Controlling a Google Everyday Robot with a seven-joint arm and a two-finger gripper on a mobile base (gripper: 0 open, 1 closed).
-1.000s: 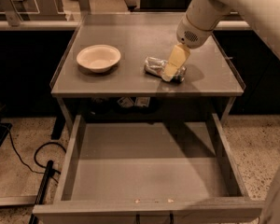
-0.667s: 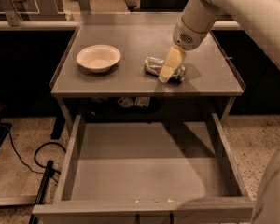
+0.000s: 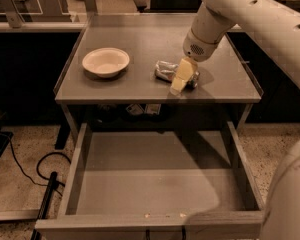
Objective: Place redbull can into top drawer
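The redbull can [image 3: 165, 70] is a small silver can lying on its side on the grey tabletop [image 3: 140, 34], right of centre near the front edge. My gripper [image 3: 181, 78], pale yellow at the tip, reaches down from the white arm [image 3: 225, 14] and sits over the can's right part, hiding that end. The can rests on the table. The top drawer [image 3: 155, 184] is pulled wide open below the tabletop, with a flat grey bottom and nothing in it. Its dark handle [image 3: 165, 232] shows at the front edge.
A round cream bowl [image 3: 105, 61] stands on the left of the tabletop. The arm's white body [image 3: 290, 194] fills the lower right corner. A black cable [image 3: 35, 169] lies on the speckled floor to the left. Dark furniture stands behind the table.
My gripper has moved down a little toward the tabletop, staying over the can. The can, bowl and drawer have not moved.
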